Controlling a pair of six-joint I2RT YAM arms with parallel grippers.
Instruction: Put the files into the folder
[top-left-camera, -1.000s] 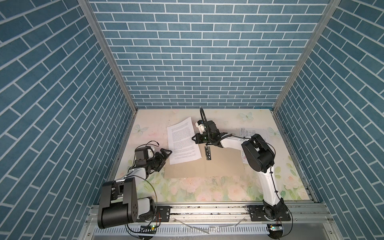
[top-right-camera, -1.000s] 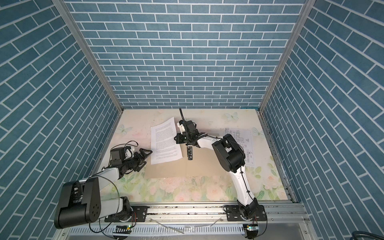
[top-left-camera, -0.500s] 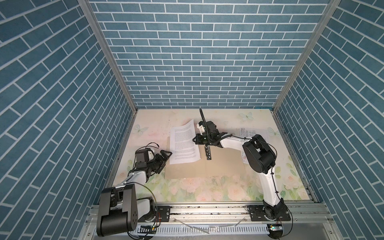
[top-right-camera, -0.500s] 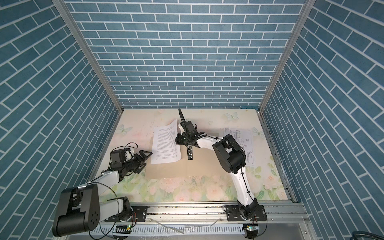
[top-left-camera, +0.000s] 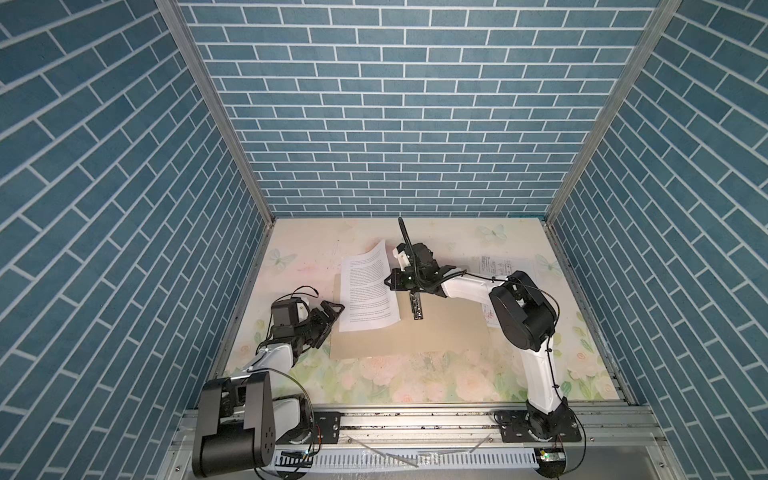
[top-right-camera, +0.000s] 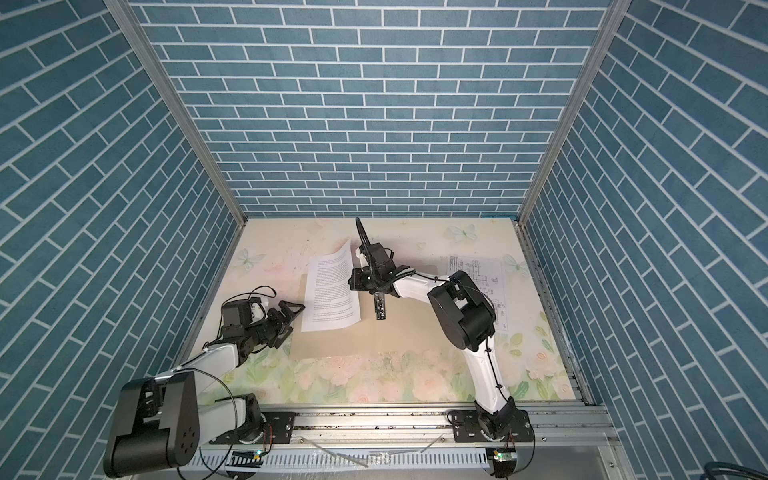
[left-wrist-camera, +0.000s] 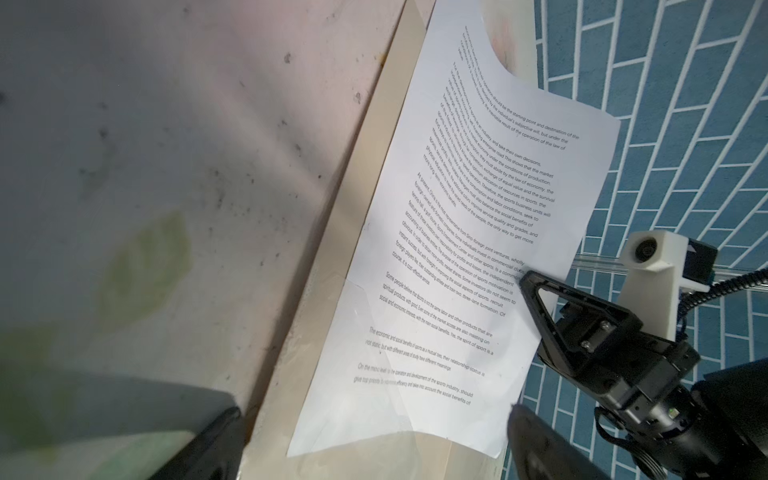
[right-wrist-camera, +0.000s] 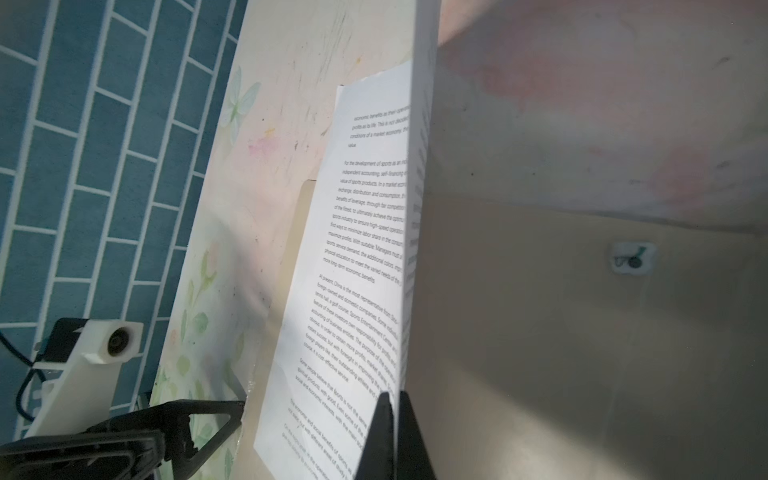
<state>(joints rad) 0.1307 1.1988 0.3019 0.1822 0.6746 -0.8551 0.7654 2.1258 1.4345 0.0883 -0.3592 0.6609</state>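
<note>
The tan folder (top-left-camera: 436, 336) (top-right-camera: 399, 336) lies open and flat on the table, its metal clip (top-left-camera: 417, 307) at the spine. The printed-text file (top-left-camera: 368, 291) (top-right-camera: 332, 291) (left-wrist-camera: 457, 249) rests on the folder's left half. My right gripper (top-left-camera: 390, 282) (right-wrist-camera: 392, 415) is shut on the sheet's right edge, which curls upward. The drawing file (top-left-camera: 503, 266) (top-right-camera: 482, 270) lies flat beyond the folder's right side, partly under the right arm. My left gripper (top-left-camera: 330, 320) (left-wrist-camera: 374, 419) stands open by the text sheet's near left corner and holds nothing.
Blue brick-pattern walls (top-left-camera: 124, 249) close in three sides. A floral cover (top-left-camera: 415, 382) lies over the table, with bare stretches in front of and behind the folder. An aluminium rail (top-left-camera: 415, 419) carrying both arm bases runs along the front edge.
The right gripper has swung the text sheet straighter over the folder's left half and raised its right edge. The left gripper stays open in nearly the same spot.
</note>
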